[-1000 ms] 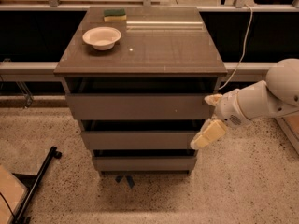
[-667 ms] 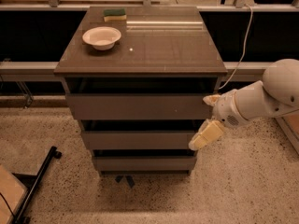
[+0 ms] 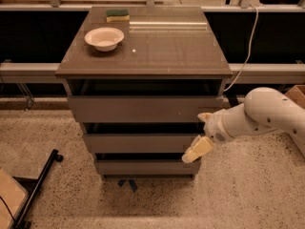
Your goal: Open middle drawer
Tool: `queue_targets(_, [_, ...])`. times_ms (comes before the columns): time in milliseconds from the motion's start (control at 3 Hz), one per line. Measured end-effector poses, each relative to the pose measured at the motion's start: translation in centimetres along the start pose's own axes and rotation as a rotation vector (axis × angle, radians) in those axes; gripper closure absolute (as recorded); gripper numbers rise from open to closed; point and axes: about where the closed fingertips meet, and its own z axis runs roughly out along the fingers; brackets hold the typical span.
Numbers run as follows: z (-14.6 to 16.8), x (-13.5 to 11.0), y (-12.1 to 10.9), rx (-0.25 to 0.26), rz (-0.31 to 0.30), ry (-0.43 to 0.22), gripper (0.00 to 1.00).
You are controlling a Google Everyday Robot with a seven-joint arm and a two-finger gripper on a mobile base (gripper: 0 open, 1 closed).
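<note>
The cabinet point(image 3: 143, 56) has three grey-brown handleless drawers. The middle drawer point(image 3: 138, 142) is the second one, with a plain flat front and a dark gap above it. My gripper point(image 3: 201, 133) is at the right end of that drawer front, on a white arm coming in from the right. Its fingers are spread apart: the upper fingertip point(image 3: 205, 116) is by the lower right corner of the top drawer point(image 3: 143, 109), and the lower finger point(image 3: 197, 150) lies over the middle drawer's lower right corner. Nothing is held.
A white bowl point(image 3: 104, 37) and a green-and-yellow sponge point(image 3: 117, 15) sit on the cabinet top. The bottom drawer point(image 3: 143, 167) is below. A black pole point(image 3: 35, 191) lies on the speckled floor at the left. A white cable point(image 3: 245, 51) hangs at the right.
My gripper and arm have shifted slightly left, closer to the right end of the drawer fronts. The drawers have not visibly moved.
</note>
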Motion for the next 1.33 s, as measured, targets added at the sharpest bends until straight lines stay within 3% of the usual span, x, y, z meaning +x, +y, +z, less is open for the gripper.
queue_targets(333, [4.2,3.1,-1.8,-0.022,0.041,-0.010,0.00])
queue_targets(667, [8.1,5.9,-4.4,-0.035,0.133,-0.081,0.00])
queue_targets(1000, [9.6,6.9,-4.1,-0.057,0.153,-0.082,0.00])
queue_targets(1333, [10.5,6.5,-4.3,-0.048,0.171,-0.122,0.00])
